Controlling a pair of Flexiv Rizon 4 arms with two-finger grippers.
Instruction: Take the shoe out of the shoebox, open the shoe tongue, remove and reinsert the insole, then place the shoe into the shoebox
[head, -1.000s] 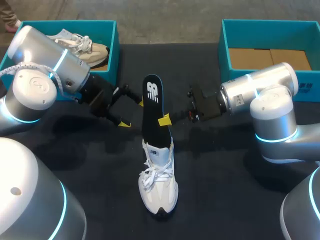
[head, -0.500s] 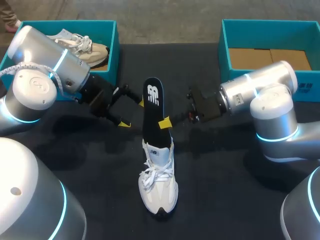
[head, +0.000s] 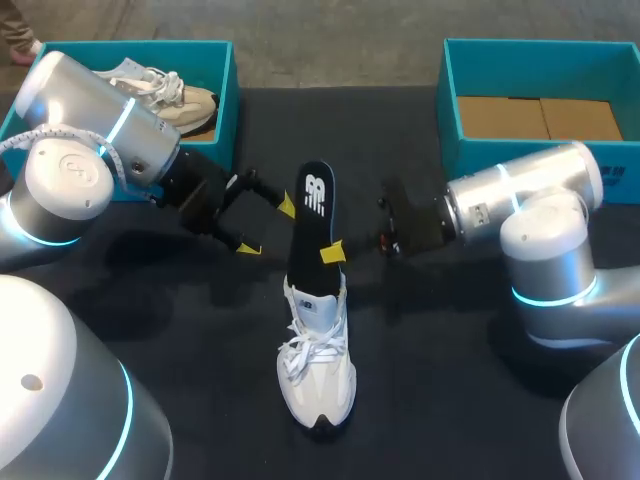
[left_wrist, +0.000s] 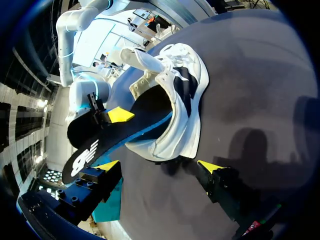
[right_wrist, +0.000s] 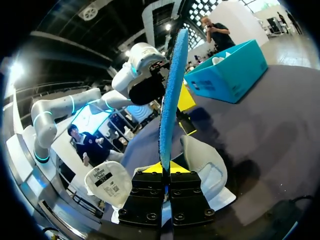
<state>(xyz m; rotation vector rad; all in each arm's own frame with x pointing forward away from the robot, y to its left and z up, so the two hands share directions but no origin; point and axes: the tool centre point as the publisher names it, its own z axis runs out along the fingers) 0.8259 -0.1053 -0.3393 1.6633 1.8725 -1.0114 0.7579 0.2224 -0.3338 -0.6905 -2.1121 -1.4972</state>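
Observation:
A white shoe (head: 318, 365) lies mid-table, toe toward the near edge, tongue pulled up. The black insole (head: 310, 215) with a blue underside stands up out of the shoe's opening. My right gripper (head: 333, 252) is shut on the insole's edge just above the shoe. In the right wrist view, the right gripper (right_wrist: 165, 168) pinches the blue insole edge (right_wrist: 172, 95) above the shoe (right_wrist: 205, 165). My left gripper (head: 266, 228) is open beside the insole, touching nothing. In the left wrist view, the left gripper (left_wrist: 159, 167) faces the shoe's heel (left_wrist: 180, 105) and the insole (left_wrist: 100, 145).
A teal shoebox (head: 228, 95) at the far left holds a second, beige shoe (head: 178, 100). Another teal shoebox (head: 447, 95) at the far right holds brown cardboard (head: 540, 118). Black tabletop (head: 440, 380) lies bare around the shoe.
My right gripper has drawn slightly right and nearer, and the insole has sunk a little and tilted right with it. The left arm and the shoe have stayed still.

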